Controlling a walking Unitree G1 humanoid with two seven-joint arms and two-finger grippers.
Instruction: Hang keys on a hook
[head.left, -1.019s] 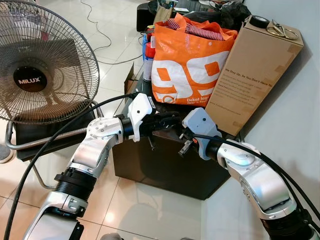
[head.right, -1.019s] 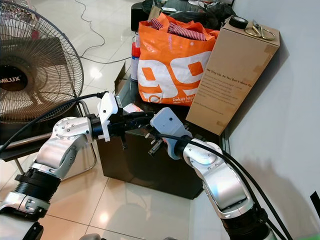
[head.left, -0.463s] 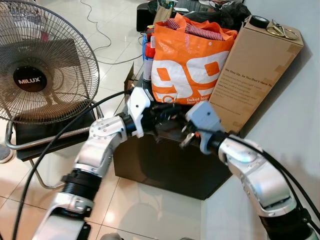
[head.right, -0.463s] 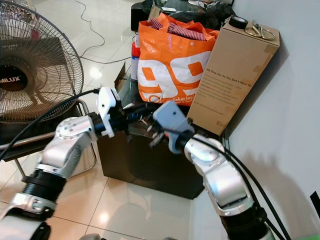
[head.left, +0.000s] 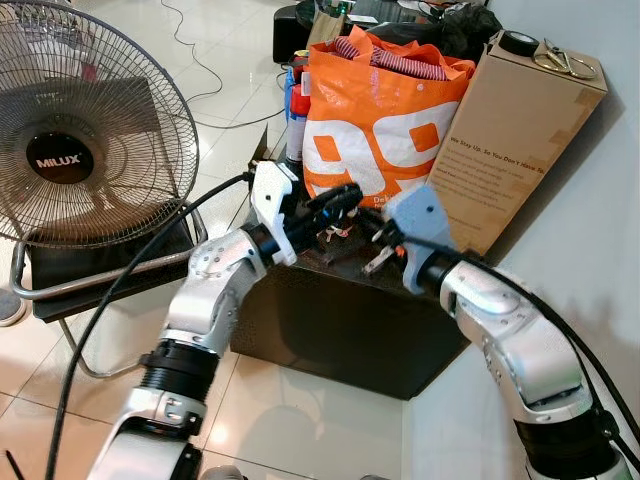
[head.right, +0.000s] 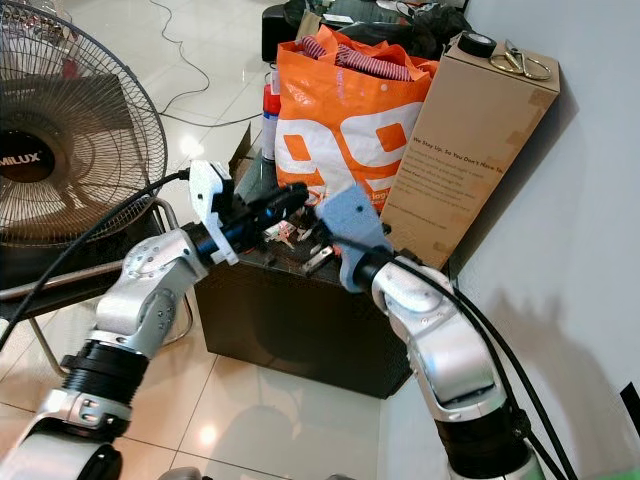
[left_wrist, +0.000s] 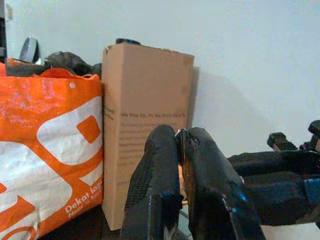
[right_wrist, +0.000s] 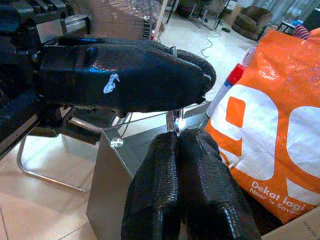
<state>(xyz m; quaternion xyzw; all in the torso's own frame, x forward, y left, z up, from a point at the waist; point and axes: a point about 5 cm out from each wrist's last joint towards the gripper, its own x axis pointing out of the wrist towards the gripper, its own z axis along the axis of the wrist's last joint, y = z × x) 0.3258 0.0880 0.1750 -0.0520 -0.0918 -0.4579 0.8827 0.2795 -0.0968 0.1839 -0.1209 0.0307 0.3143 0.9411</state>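
Close to the shut right gripper (head.left: 373, 227): small silver keys (head.left: 374, 264), just below the left gripper (head.left: 348, 193), itself pinched on a thin metal strip (left_wrist: 181, 145), perhaps the hook.

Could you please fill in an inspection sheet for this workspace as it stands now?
Surface: dark cabinet, top crowded.
Job's things: keys: just below the left gripper; hook: not seen clearly; a thin metal piece sits between the left gripper fingers.
Clutter: orange shopping bag, cardboard box.
Grippers: left gripper and right gripper both shut, meeting above the cabinet.
Cables: black cable along the left arm; another on the floor.
Surroundings: standing fan, white wall, tiled floor.
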